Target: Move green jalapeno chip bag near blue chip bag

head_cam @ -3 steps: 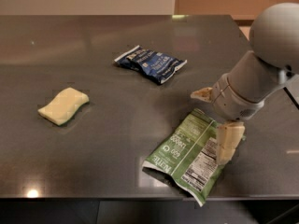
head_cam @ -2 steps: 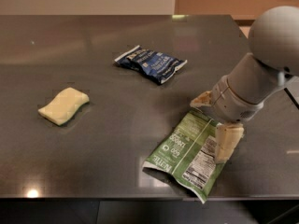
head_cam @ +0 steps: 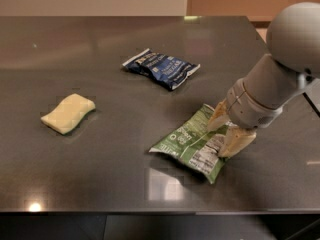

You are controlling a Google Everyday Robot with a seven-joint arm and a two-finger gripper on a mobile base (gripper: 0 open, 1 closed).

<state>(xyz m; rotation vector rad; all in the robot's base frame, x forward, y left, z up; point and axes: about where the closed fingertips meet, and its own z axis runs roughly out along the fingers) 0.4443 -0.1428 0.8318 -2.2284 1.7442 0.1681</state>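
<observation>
The green jalapeno chip bag [head_cam: 189, 143] lies on the dark table at the front right, its white label panel toward the front. My gripper [head_cam: 226, 130] is at the bag's right edge, with one finger on the far side and one on the near side, pinching that edge. The blue chip bag [head_cam: 161, 68] lies flat at the middle back of the table, well apart from the green bag.
A pale yellow sponge [head_cam: 68, 113] lies at the left of the table [head_cam: 115, 179]. The table's front edge runs along the bottom of the view and its right edge is just behind my arm [head_cam: 280, 79].
The fingers have drawn closer together on the green bag's right edge. The bag has shifted a little toward the back and looks more bunched up.
</observation>
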